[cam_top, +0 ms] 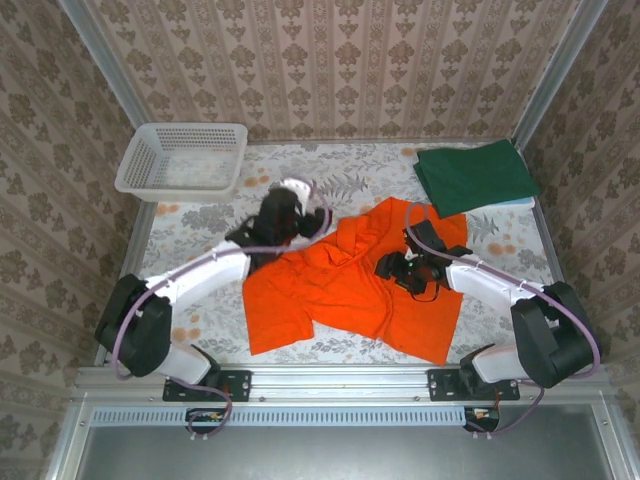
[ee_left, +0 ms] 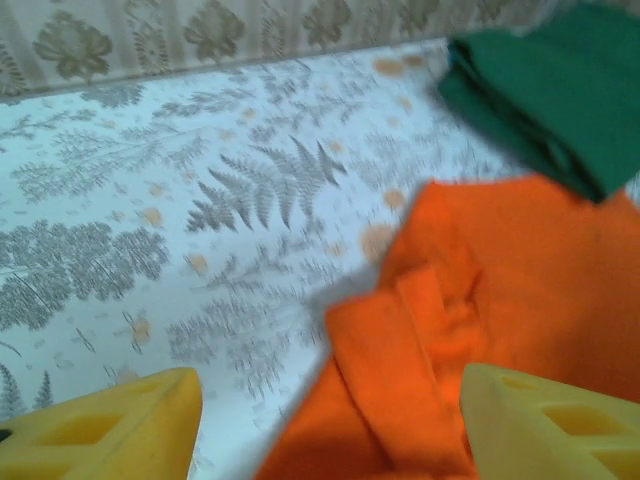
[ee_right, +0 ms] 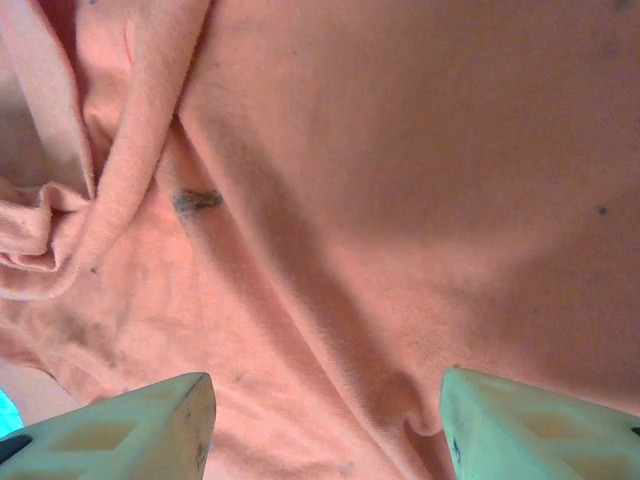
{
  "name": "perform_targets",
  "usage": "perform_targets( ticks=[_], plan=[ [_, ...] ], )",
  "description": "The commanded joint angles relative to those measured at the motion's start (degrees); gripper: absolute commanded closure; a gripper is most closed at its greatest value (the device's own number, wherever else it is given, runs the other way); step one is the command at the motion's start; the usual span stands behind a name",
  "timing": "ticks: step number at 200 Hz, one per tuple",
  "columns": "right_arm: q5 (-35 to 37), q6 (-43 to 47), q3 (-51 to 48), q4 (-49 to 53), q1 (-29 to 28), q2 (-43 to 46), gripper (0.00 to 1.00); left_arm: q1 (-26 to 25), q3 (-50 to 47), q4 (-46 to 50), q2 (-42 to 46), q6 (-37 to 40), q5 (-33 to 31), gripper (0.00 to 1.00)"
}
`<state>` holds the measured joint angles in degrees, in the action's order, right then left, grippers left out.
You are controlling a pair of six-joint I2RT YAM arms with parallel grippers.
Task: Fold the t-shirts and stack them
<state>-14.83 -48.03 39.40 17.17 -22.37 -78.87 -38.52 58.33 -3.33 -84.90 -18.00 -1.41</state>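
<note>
The orange shirt (cam_top: 350, 285) lies rumpled across the middle of the tabletop (cam_top: 200, 215), reaching toward the near edge; one sleeve points to the near left, and the cloth is bunched into folds along its far side. The green shirt (cam_top: 475, 175) sits folded in the far right corner, well apart from the left arm; its near corner lies just beside the orange shirt's far edge. A white basket (cam_top: 185, 160) stands at the far left corner.

The left gripper (cam_top: 295, 212) is at the orange shirt's far left edge, over the middle of the tabletop; in the left wrist view the gripper (ee_left: 330, 420) has its yellow fingers (ee_left: 120, 430) spread wide, one over bare patterned tabletop (ee_left: 150, 200), the other over a ridge of the orange shirt (ee_left: 480, 300); whether it touches the cloth I cannot tell. The green shirt (ee_left: 550, 90) shows beyond, at the upper right of that view.

The right gripper (cam_top: 390, 268) is over the orange shirt's right half, low above the cloth; in the right wrist view the gripper (ee_right: 320, 400) has pale fingers (ee_right: 530, 420) parted wide, with the orange shirt (ee_right: 400, 180) lying creased under the gap between them; a thick fold runs down the left side of that view, with a small dark mark on the cloth beside it.
</note>
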Motion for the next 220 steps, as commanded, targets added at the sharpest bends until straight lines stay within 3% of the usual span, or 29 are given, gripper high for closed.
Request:
perform_targets(
  ticks=[1, 30, 51, 102, 164, 220],
  plan=[
    [-0.2, -1.15, -1.23, -1.5, 0.48, 0.91, 0.37, 1.71, 10.39, 17.4, -8.65, -6.98, 15.03, 0.33],
    [-0.54, -1.08, -1.49, -2.14, 0.65, 0.82, 0.37, 1.63, 20.41, 23.22, -20.13, -5.56, 23.27, 0.34],
    [-0.77, -1.23, -1.88, -2.68, 0.84, 0.87, 0.37, 0.29, 27.27, 26.63, -27.29, -4.13, 24.39, 0.34],
    [-1.21, -0.99, -2.26, -3.14, 0.97, 0.99, 0.37, -4.01, 39.92, 36.56, -37.17, -3.9, 14.43, 0.38],
    [-1.25, -1.09, -2.44, -3.29, 0.95, 1.0, 0.37, -6.25, 44.27, 40.77, -40.66, -3.05, 3.0, 0.45],
    [-1.39, -0.9, -2.57, -3.55, 1.01, 0.97, 0.37, -6.3, 47.34, 40.6, -43.01, -3.06, -0.34, 0.49]
  ],
)
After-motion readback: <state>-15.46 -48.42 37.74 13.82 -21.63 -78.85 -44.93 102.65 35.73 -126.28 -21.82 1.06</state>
